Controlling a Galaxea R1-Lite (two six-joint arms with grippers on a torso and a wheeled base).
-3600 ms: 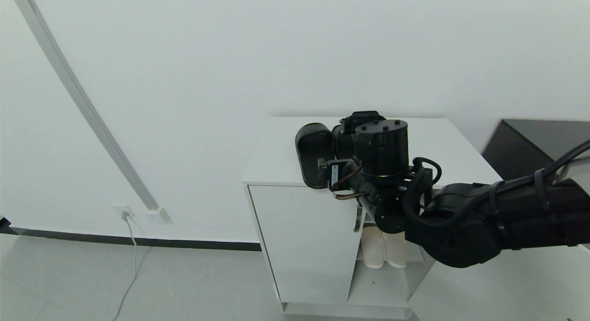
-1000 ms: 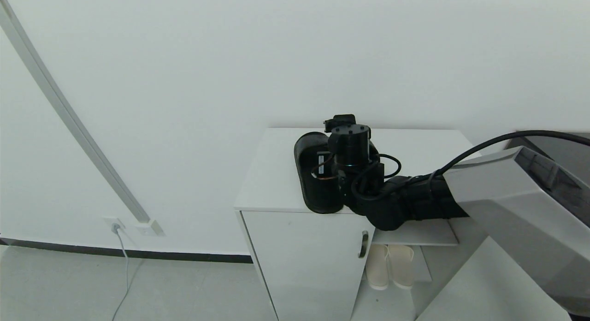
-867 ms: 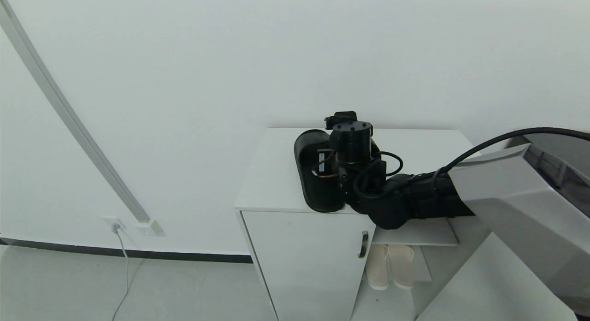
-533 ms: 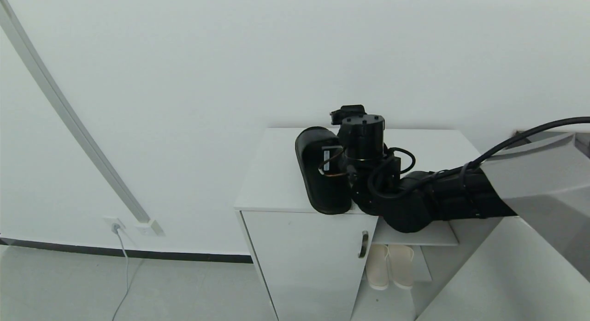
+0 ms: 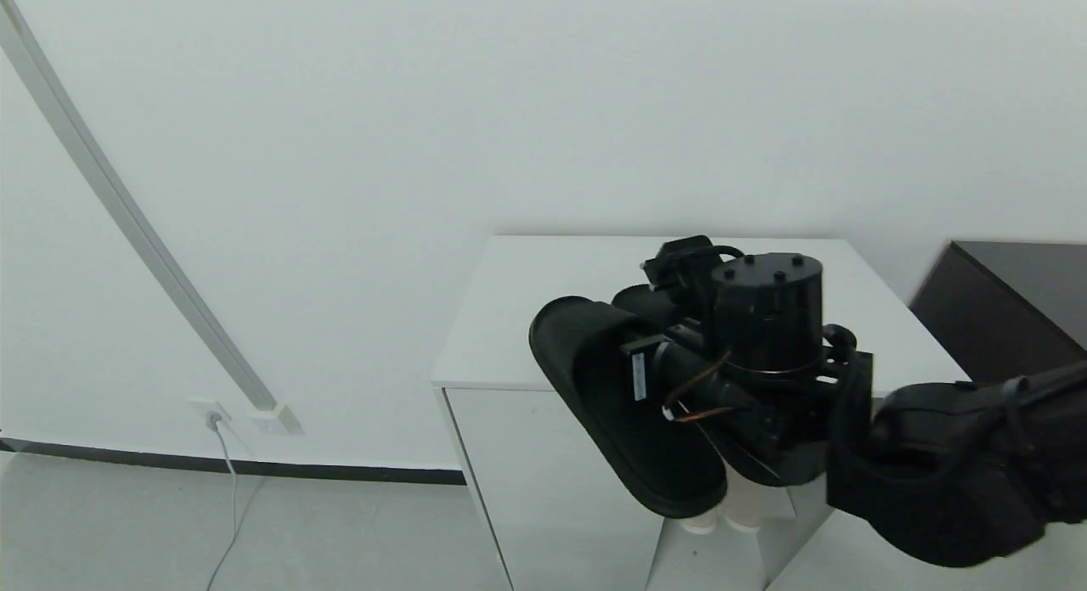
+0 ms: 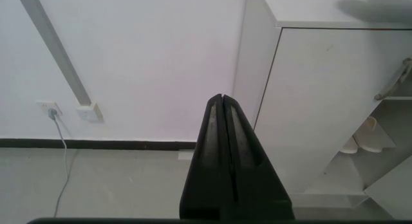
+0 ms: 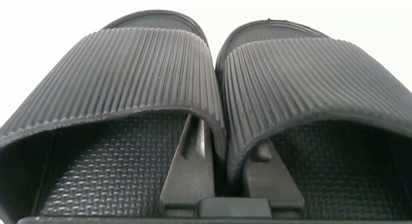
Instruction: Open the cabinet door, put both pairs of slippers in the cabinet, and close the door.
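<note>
Black left gripper (image 6: 223,114), pressed together, sits back, well left of the cabinet (image 5: 543,319). Closer in, the right gripper (image 7: 225,163) pinches both black slippers (image 5: 628,413) (one finger inside each, squeezing the adjoining side walls), long axis tilted, lower end toward the white slippers (image 5: 722,519) resting inside, beyond.

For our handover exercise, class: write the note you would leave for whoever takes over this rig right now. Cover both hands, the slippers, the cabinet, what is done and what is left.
Left hand: shut, empty, apart from the cabinet.
Right hand: shut on the black slippers, one finger inside each, holding them tilted in the air in front of the cabinet.
White slippers: on a shelf inside.
Done: door open, white pair stowed.
Left: shelve the black pair, close the door.
</note>
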